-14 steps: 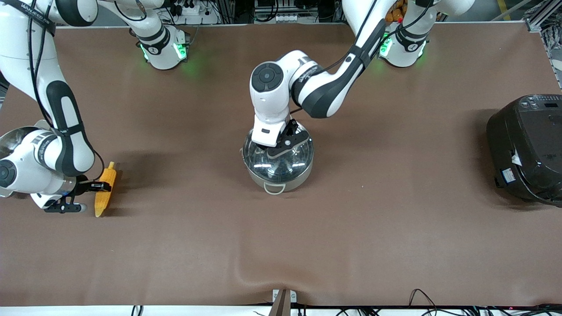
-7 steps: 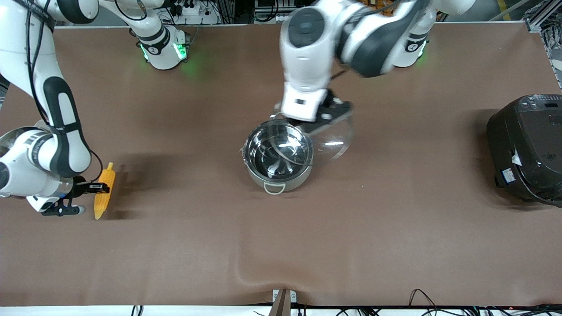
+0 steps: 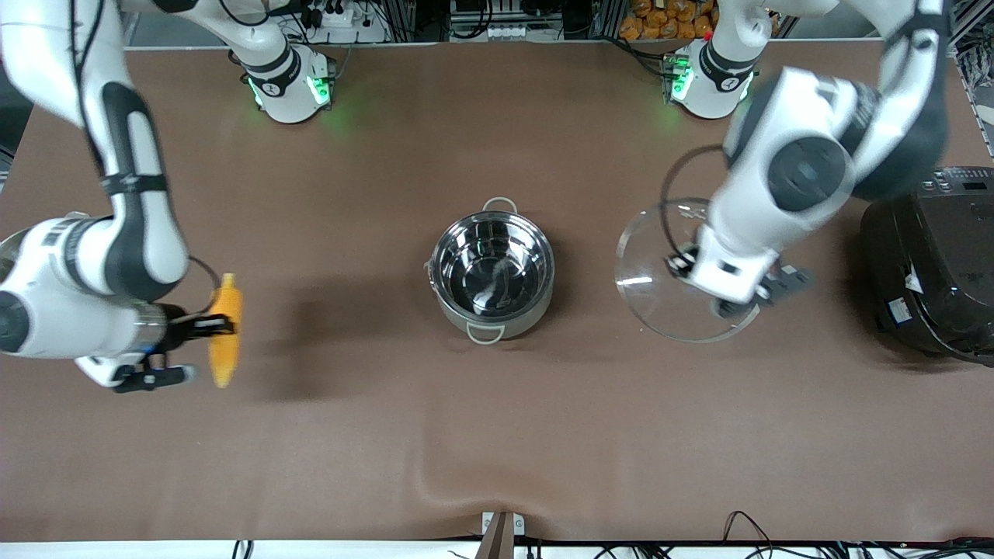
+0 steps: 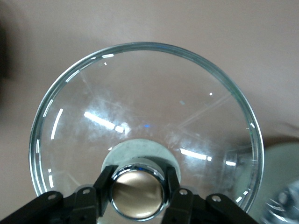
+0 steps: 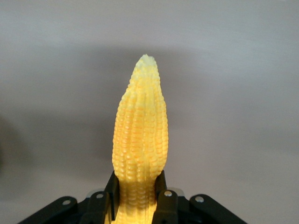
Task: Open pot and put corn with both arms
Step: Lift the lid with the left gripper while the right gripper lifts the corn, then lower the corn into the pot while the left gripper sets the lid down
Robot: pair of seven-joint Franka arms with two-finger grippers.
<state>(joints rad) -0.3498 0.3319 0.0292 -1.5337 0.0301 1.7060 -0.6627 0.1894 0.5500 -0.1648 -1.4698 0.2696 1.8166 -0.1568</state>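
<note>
pot (image 3: 492,277): shiny steel, uncovered, mid-table | left gripper (image 4: 138,198): jaws clamp glass lid (image 4: 145,126)'s copper knob (image 4: 138,194) | right gripper (image 5: 139,198): jaws grip yellow corn (image 5: 139,144) | no legible writing

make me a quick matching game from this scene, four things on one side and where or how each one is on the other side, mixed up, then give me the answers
Things
1. corn
2. glass lid
3. pot
4. rice cooker

States
A. open, mid-table
B. gripped by its knob in the left hand
C. standing at the left arm's end of the table
D. held in the right hand

Pairs: 1-D, 2-B, 3-A, 4-C
</note>
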